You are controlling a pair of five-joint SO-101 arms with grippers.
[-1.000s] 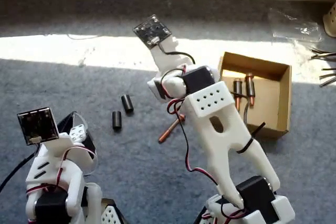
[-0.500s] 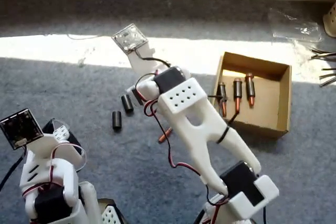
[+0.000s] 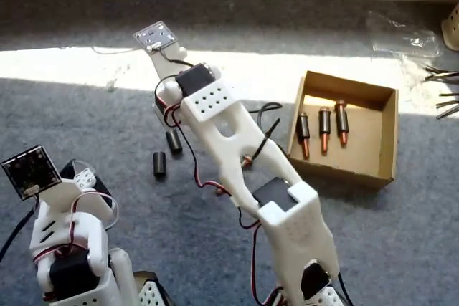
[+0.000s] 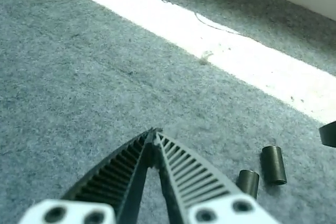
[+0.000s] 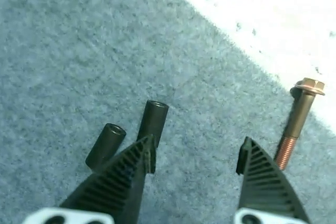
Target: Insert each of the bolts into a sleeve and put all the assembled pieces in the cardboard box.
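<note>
Two black sleeves (image 3: 173, 141) (image 3: 159, 164) lie on the grey carpet left of centre. The right arm stretches over them. In the right wrist view my right gripper (image 5: 197, 150) is open and empty above the carpet, with one sleeve (image 5: 155, 121) at its left fingertip, the other sleeve (image 5: 106, 145) beside it, and a copper bolt (image 5: 299, 121) outside the other finger. Another bolt (image 3: 247, 161) peeks from under the arm. The cardboard box (image 3: 384, 109) holds three assembled pieces (image 3: 324, 128). My left gripper (image 4: 154, 132) is shut and empty, short of both sleeves (image 4: 274, 164) (image 4: 248, 182).
A sunlit strip of carpet runs across the back. A clear plastic bag (image 3: 401, 34) and dark wires (image 3: 441, 98) lie at the far right. The left arm's base (image 3: 72, 249) stands at the front left corner.
The right arm has swung left, from beside the cardboard box to above the two sleeves. The left arm has shifted slightly left.
</note>
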